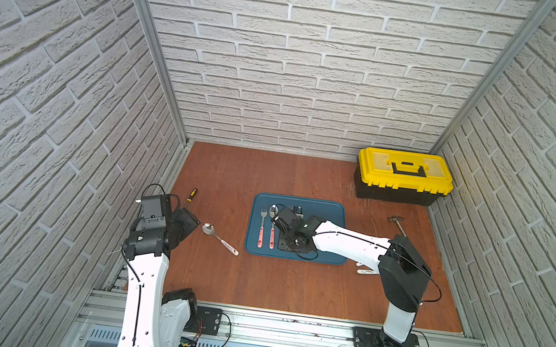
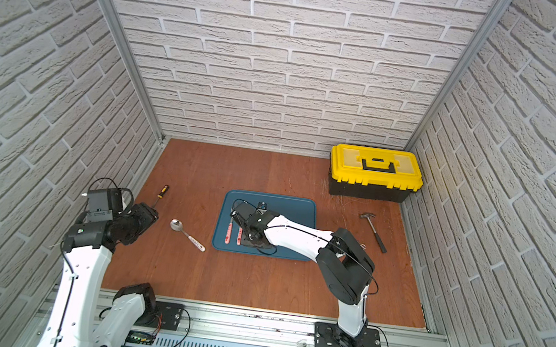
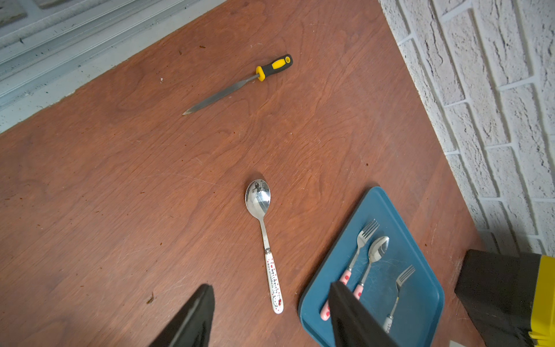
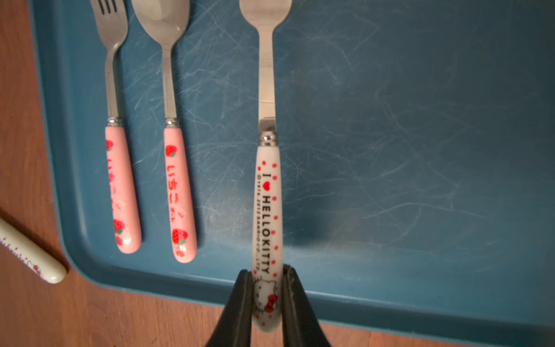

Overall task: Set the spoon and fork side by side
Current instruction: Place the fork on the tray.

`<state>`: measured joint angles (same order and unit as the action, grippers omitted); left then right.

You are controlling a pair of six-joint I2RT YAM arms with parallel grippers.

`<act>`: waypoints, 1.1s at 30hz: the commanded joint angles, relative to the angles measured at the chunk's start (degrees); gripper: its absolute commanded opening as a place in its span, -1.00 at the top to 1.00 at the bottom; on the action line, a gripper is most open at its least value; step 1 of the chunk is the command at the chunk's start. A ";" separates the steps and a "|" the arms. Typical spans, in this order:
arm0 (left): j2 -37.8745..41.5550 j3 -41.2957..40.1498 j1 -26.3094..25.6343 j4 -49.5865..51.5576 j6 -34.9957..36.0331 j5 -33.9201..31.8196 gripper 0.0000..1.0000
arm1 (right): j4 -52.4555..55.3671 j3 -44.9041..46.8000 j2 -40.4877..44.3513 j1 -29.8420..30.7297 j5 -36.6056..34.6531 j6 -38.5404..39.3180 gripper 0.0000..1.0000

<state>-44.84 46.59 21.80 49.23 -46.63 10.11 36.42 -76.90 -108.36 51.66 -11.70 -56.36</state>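
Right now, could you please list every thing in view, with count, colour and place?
table: one, brown wood, under everything
tray: one, blue, table middle
pink fork: one, pink handle, on tray
pink spoon: one, pink handle, beside pink fork
white fork: one, white handle, over tray, in right pincer
white spoon: one, white handle, table, between tray and left pincer
file: one, yellow-black handle, table, beyond left pincer
toolbox: one, yellow-black, far corner
hammer: one, dark handle, near toolbox
white piece: count unclear, right of tray, mostly hidden
left pincer: black, open, empty
right pincer: black, shut on white fork
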 commanded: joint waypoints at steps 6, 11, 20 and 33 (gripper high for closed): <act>-0.08 -0.46 -0.46 -1.28 0.05 0.28 -0.31 | -2.40 1.79 0.06 0.20 -1.00 -3.42 0.80; 0.02 -0.60 -0.49 -1.16 0.20 0.15 -0.31 | -2.81 2.98 0.06 0.20 -0.77 -3.51 0.80; -0.07 -0.58 -0.45 -1.45 0.19 0.17 -0.31 | -2.96 2.39 -1.28 -0.13 -0.33 -2.56 0.79; 0.19 -1.00 -0.52 -1.72 0.24 0.35 -0.32 | -2.94 2.20 -2.49 -0.07 -0.55 -1.65 0.78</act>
<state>-44.93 46.37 21.78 49.23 -46.61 10.24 33.74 -74.50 -110.28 51.59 -11.55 -58.48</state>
